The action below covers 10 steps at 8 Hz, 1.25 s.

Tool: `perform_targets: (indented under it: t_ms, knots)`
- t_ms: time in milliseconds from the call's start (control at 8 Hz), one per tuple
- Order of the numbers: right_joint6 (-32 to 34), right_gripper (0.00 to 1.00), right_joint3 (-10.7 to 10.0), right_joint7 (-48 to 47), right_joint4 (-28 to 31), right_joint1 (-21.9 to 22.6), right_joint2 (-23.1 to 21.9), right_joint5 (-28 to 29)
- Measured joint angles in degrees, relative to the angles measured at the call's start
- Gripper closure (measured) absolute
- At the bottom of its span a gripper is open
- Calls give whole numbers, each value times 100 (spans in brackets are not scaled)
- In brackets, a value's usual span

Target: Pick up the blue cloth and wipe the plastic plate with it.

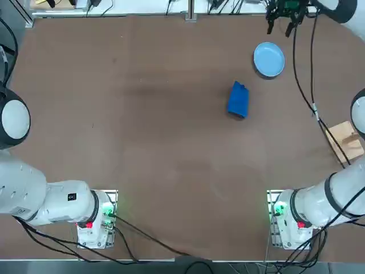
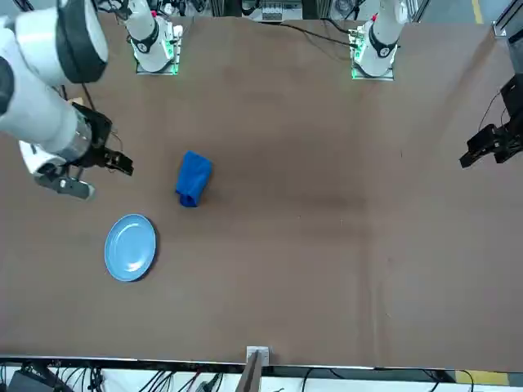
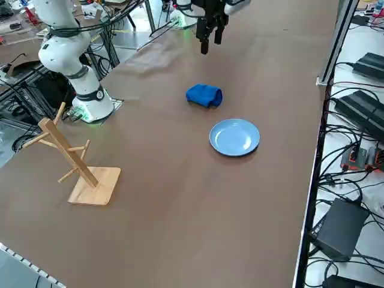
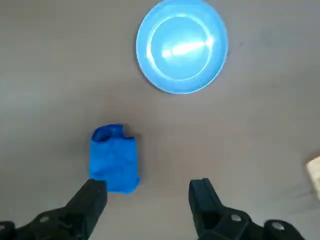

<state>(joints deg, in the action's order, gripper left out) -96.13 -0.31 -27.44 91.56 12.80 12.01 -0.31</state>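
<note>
Your right tool [image 4: 147, 197] hangs high, fingers wide, holding nothing; blue cloth [image 4: 114, 159] lies ungrasped beside unwiped plastic plate [image 4: 182, 46].

- A robotics lab: two white arms bolted by their bases [image 1: 97, 220] to one wide brown table [image 1: 142, 142].
- Bundled black cables [image 3: 345, 150] and power bricks [image 3: 339, 228] litter a white bench at 3 o'clock in the right side view.
- A wooden peg stand [image 3: 75, 165] serves as a test prop.
</note>
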Motion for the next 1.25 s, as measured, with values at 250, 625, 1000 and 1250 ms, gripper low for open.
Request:
perform_targets:
  t_ms: [250,625,1000,1250]
  knots:
    - [-561,0,7,-462,524,122,-28,179]
    - [-2061,0,22,-1176,1657,500,-33,221]
    - [-3062,0,27,-1562,2351,849,70,221]
    - [-3671,0,27,-1695,2695,1043,230,221]
